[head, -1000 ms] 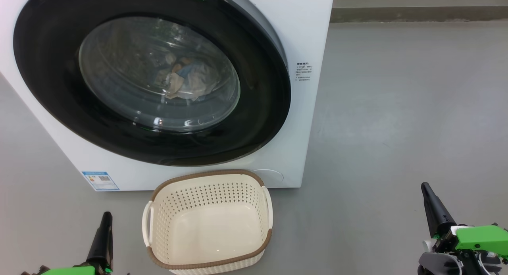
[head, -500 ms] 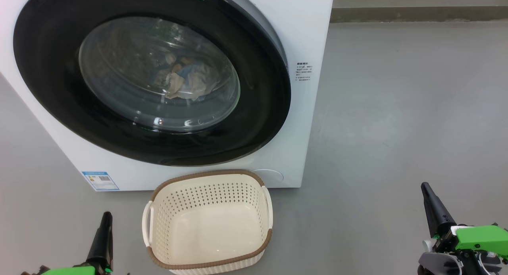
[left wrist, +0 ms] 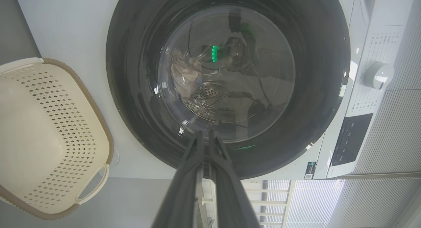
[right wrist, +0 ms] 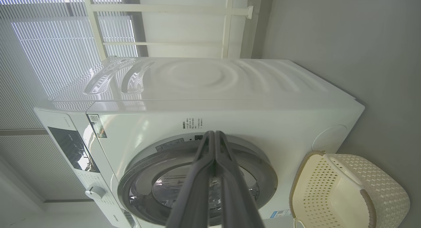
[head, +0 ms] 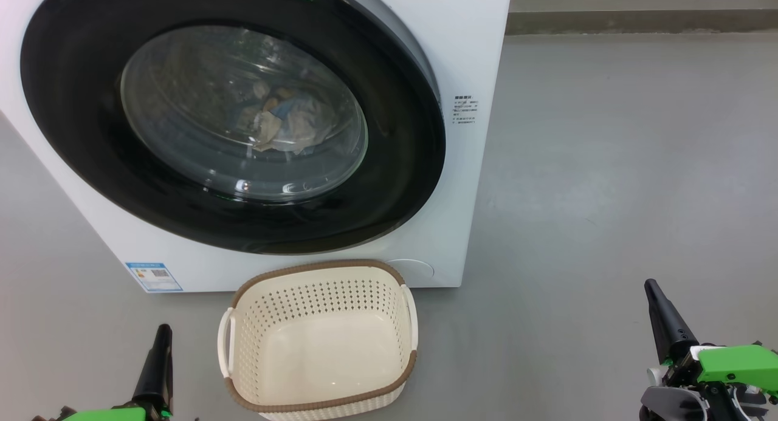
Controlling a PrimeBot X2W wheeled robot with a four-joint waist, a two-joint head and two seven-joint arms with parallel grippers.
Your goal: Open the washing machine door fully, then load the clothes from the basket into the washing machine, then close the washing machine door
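Observation:
The white washing machine (head: 468, 56) fills the upper left of the head view, its round black door (head: 91, 147) shut against the front. Through the glass window I see the clothes (head: 282, 120), blue and cream cloth, lying in the drum. The cream basket (head: 319, 339) with its brown rim stands on the floor in front of the machine, with nothing in it. My left gripper (head: 163, 331) is shut, low on the left of the basket. My right gripper (head: 651, 285) is shut, far to the right over bare floor. The door (left wrist: 131, 99) and basket (left wrist: 49, 136) also show in the left wrist view.
Grey floor (head: 608, 166) spreads to the right of the machine up to a low ledge (head: 638, 21) at the back. A control panel with a white dial (left wrist: 378, 75) sits on the machine's front. Window blinds (right wrist: 49, 43) stand behind it.

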